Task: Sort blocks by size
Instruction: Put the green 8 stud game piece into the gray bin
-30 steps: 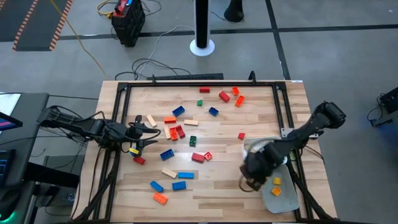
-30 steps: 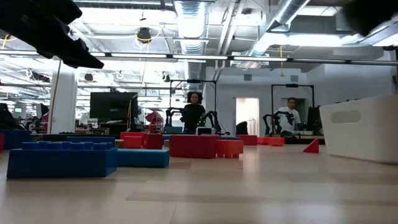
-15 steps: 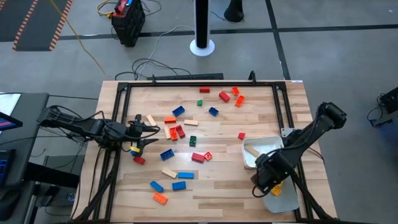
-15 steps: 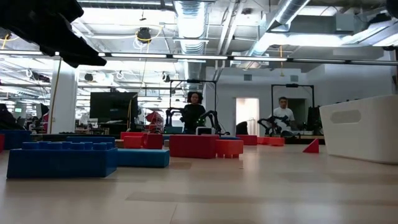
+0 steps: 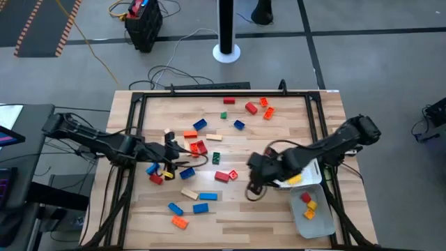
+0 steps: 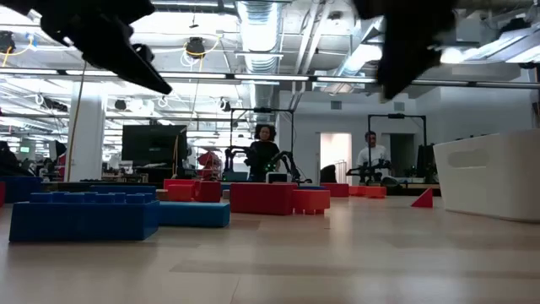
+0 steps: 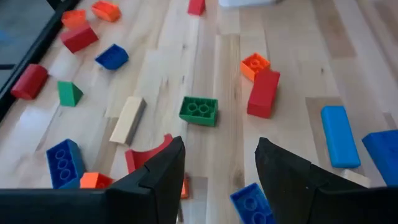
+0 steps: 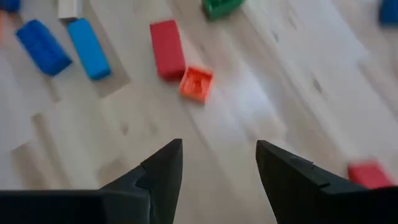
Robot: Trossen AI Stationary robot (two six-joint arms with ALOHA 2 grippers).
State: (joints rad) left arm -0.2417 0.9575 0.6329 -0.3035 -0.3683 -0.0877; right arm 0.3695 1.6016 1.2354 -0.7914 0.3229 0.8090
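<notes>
Few of the small plastic toy blocks (image 5: 203, 146) are sorted yet: three or so, orange, red and yellow, lie in the white rectangular tray (image 5: 320, 224) at the wooden desk's (image 5: 230, 209) front right corner. A second white tray (image 5: 311, 172), just behind it, shows one yellow piece; the right arm covers most of it. Roughly two dozen blocks are scattered over the left and middle of the desk, with a small cluster near the far edge.

Right gripper (image 5: 254, 183): over bare wood left of the trays, fingers (image 8: 163, 171) spread wide, empty, close to the red oblong block (image 8: 166, 49) and orange squarish block (image 8: 196, 83).

Left gripper (image 5: 182, 159): above the central cluster, fingers (image 7: 161, 174) apart, nothing between them; green block (image 7: 199, 111) lies ahead.

Room: front-centre desk is open. The black frame rails (image 5: 317, 118) run along the edges; the trays crowd the right rail. Judged: the two grippers are near each other mid-desk, so they have little room to pass.
</notes>
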